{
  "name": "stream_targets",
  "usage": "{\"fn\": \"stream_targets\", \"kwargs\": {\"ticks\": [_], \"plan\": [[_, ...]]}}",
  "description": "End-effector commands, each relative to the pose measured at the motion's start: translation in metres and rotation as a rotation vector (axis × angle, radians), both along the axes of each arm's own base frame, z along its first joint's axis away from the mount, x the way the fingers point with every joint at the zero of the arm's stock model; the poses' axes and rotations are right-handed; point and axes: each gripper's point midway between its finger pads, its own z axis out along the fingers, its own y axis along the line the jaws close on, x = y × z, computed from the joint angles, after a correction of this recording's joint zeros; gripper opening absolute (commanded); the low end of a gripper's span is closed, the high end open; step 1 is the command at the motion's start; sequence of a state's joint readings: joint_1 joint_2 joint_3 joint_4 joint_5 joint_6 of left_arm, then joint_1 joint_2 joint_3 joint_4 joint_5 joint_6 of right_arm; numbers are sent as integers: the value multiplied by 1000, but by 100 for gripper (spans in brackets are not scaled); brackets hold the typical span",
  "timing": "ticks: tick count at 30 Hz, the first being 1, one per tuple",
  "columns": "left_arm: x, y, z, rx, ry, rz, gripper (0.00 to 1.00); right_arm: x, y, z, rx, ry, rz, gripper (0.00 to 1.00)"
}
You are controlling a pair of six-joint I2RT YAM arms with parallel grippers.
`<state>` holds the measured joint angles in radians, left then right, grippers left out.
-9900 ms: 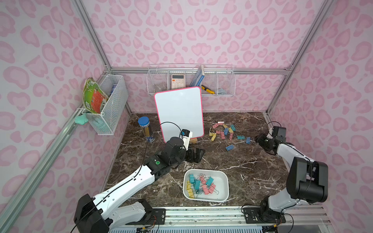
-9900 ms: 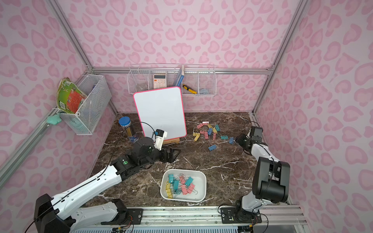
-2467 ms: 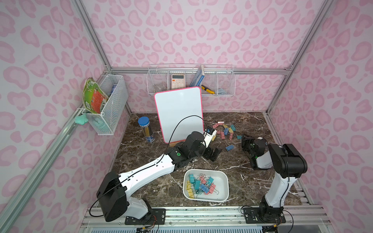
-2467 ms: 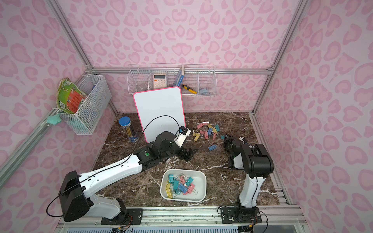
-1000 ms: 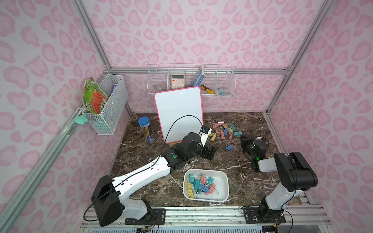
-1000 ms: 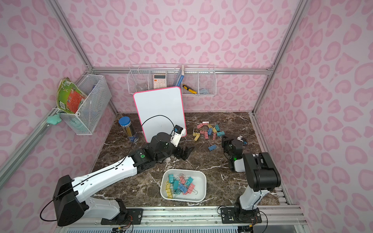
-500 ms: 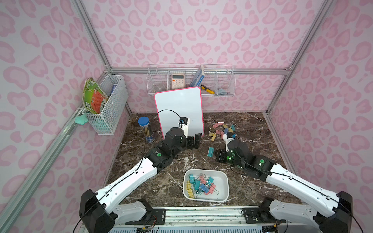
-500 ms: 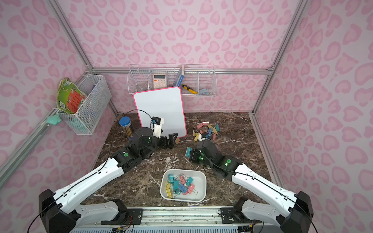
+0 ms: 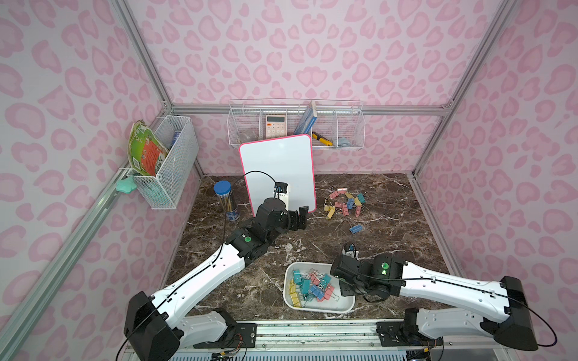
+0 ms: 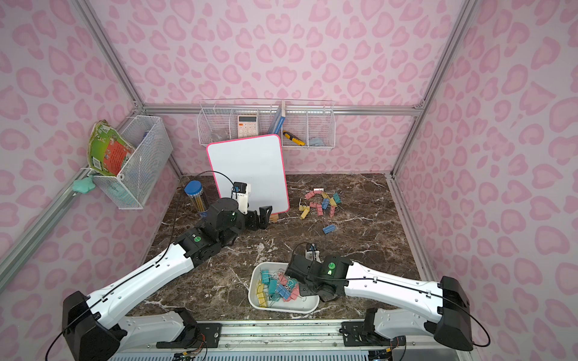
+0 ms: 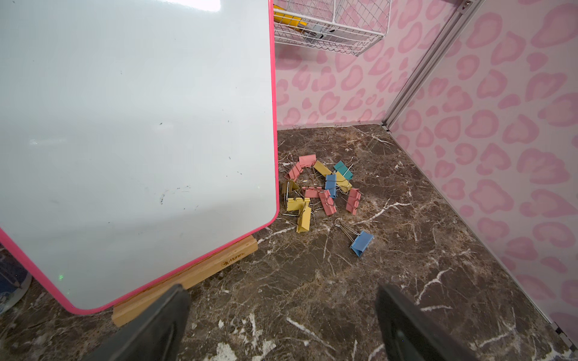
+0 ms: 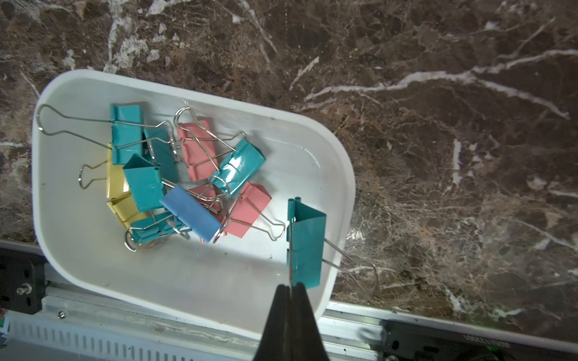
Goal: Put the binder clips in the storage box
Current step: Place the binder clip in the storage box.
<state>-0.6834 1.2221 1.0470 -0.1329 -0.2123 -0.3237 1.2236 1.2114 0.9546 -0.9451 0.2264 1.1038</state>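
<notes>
The white storage box (image 9: 316, 309) (image 10: 281, 308) (image 12: 200, 97) sits at the table's front edge with several binder clips (image 9: 309, 286) (image 12: 184, 175) heaped in it. My right gripper (image 12: 291, 289) (image 9: 345, 289) is shut on a teal binder clip (image 12: 306, 247), which hangs over the box's right end, its wire handles past the rim. More loose binder clips (image 9: 344, 203) (image 10: 319, 203) (image 11: 322, 190) lie at the back, with a single blue one (image 9: 356, 229) (image 11: 362, 243) nearer. My left gripper (image 9: 298, 215) (image 10: 262, 217) (image 11: 281, 289) stands open and empty to their left.
A pink-edged whiteboard (image 9: 278, 175) (image 11: 134, 125) on a wooden stand rises right behind the left gripper. A pencil tube (image 9: 226, 200) stands to its left. Wire baskets hang on the back wall (image 9: 295, 125) and the left wall (image 9: 169, 159).
My right arm has carried the teal clip from mid-table towards the front, over the box's right end. The left arm has barely moved.
</notes>
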Motion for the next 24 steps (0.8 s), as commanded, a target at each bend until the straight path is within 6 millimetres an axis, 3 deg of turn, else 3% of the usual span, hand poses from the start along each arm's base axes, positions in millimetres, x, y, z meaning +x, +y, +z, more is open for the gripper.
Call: {"fn": "stream_targets", "kwargs": {"ticks": [1, 5, 7, 10, 13, 16, 19, 24], "plan": [[-2, -5, 4, -21, 3, -28, 97, 15, 31, -1, 108, -51, 42, 0], [-5, -5, 1, -33, 12, -35, 97, 19, 24, -26, 83, 2, 0, 0], [-7, -6, -1, -34, 18, -44, 97, 25, 22, -23, 78, -20, -15, 13], [-11, -9, -4, -15, 35, -78, 97, 44, 24, 5, 147, -95, -47, 38], [-16, -9, -1, -2, 37, -102, 97, 83, 16, 43, 247, -215, -122, 40], [-19, -5, 5, -7, 21, -100, 97, 138, -22, 60, 312, -307, -311, 36], [-23, -5, 8, 0, 15, -116, 98, 187, -64, 57, 394, -358, -517, 35], [-38, -23, 10, 15, 21, -266, 98, 242, -100, 36, 475, -371, -714, 34]]}}
